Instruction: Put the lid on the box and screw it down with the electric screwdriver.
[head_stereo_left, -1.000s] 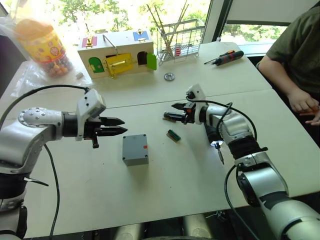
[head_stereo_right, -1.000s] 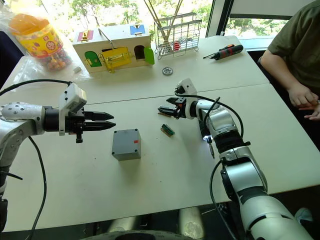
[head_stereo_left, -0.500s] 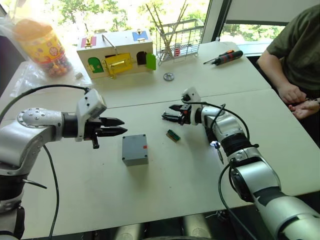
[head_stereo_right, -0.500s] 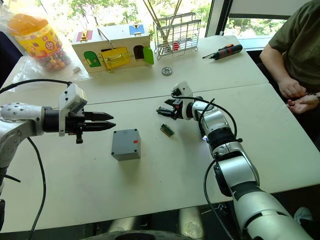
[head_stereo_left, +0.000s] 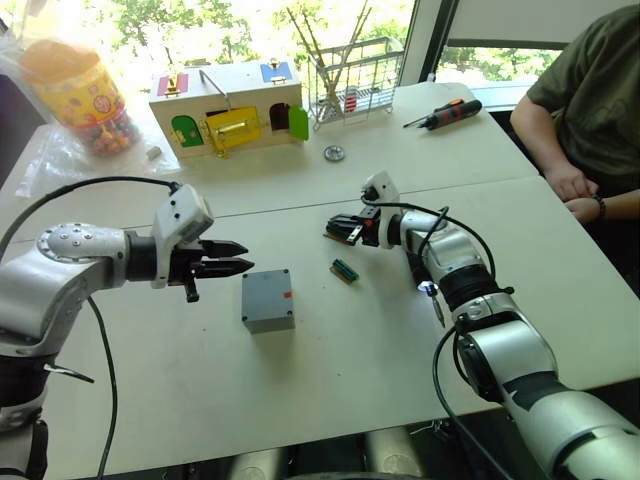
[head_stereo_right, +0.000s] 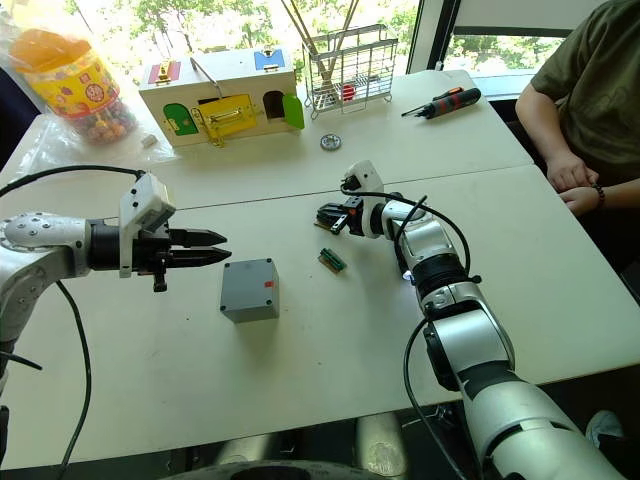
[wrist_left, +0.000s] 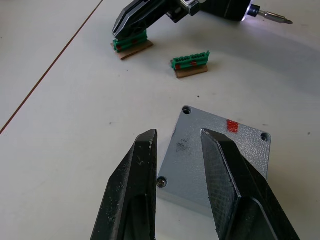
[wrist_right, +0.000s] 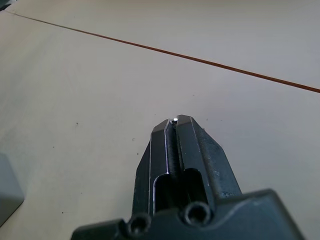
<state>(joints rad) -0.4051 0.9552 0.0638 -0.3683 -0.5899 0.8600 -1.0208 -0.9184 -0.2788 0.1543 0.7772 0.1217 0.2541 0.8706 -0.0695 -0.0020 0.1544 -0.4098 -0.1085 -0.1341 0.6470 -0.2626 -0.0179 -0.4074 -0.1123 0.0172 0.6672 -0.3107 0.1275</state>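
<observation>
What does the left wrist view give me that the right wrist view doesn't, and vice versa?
Left wrist, not right: the open left gripper facing the box's top with its corner holes and red mark; two green connectors, the right gripper's tips at one; the electric screwdriver and its bit. Right wrist, not left: the right gripper's shut fingers close up, a pale speck at their tip. Both: the table, its brown seam line, and the grey box, just a corner from the right wrist.
</observation>
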